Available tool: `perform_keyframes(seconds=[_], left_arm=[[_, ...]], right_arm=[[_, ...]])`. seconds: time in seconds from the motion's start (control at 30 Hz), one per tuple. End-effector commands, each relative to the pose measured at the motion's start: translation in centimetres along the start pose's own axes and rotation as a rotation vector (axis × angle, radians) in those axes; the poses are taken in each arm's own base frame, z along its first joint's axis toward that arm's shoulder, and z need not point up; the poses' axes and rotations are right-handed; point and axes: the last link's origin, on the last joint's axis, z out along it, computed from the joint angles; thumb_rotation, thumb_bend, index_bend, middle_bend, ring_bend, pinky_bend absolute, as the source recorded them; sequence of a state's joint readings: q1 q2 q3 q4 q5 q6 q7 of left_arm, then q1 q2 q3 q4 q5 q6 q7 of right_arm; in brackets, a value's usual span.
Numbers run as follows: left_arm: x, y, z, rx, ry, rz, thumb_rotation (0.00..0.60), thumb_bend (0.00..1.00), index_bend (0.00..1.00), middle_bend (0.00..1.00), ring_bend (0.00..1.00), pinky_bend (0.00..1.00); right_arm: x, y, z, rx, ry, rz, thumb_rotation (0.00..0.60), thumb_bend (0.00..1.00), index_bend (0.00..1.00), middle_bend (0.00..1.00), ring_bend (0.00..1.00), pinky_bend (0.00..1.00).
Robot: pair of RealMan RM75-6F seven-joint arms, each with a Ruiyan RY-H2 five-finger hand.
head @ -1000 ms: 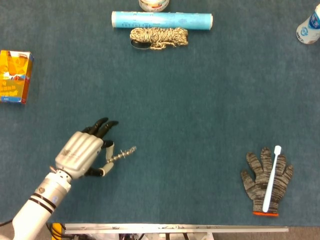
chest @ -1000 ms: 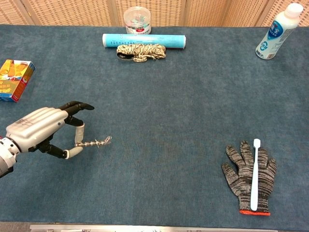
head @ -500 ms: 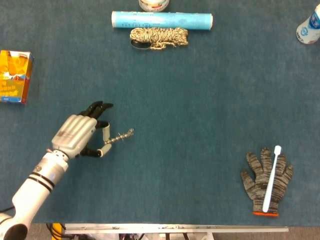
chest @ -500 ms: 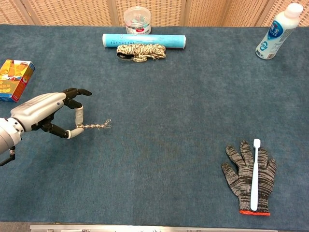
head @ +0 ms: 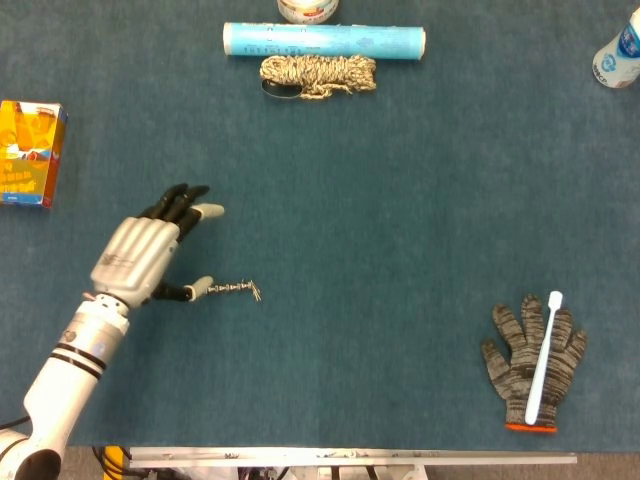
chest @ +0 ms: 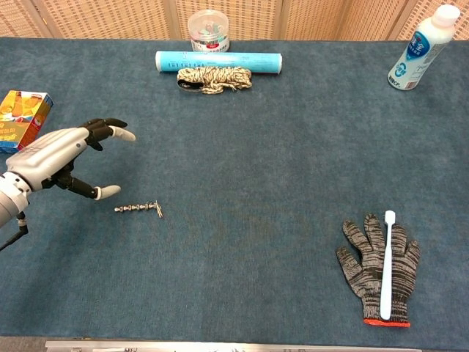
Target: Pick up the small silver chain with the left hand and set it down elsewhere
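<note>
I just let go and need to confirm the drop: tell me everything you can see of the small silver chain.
The small silver chain is a short strand of shiny metal links, lying flat and nearly straight on the blue table cloth, its right end slightly bunched. The left robot hand is spread open just left of it; in the chest view a thumb tip sits near its left end, apparently not touching.

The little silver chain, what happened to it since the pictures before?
The left hand let go of the chain. Earlier it was pinched in the fingers; now it lies flat on the blue table, just right of the thumb tip, and the fingers are spread apart. The glove, toothbrush and rope stayed put.
</note>
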State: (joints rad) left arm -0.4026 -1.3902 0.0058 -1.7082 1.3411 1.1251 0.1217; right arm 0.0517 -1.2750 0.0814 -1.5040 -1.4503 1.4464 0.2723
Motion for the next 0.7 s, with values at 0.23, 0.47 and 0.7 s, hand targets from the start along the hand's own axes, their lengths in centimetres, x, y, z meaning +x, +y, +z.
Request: perform_keyframes(seconds=[0.23, 0.47, 0.7], left_arm=[[3.9, -3.3, -2.6, 0.113, 0.221, 0.001, 0.600, 0.22, 0.21, 0.09, 0.02, 0.25], [5.7, -6.9, -5.5, 0.242, 0.273, 0.043, 0.600, 0.22, 0.22, 0.09, 0.02, 0.25], [7.1, -8.5, -8.0, 0.312, 0.366, 0.006, 0.600, 0.22, 0.24, 0.09, 0.02, 0.25]], right_arm=[[0.6, 0.0, 0.2, -0.018, 0.055, -0.064, 0.600, 0.00, 0.24, 0.29, 0.20, 0.32], [0.4, 0.2, 1.0, -0.043, 0.090, -0.165, 0.600, 0.00, 0.24, 0.29, 0.20, 0.32], [-0.3, 0.0, 1.8, -0.058, 0.100, -0.225, 0.600, 0.00, 0.24, 0.29, 0.20, 0.32]])
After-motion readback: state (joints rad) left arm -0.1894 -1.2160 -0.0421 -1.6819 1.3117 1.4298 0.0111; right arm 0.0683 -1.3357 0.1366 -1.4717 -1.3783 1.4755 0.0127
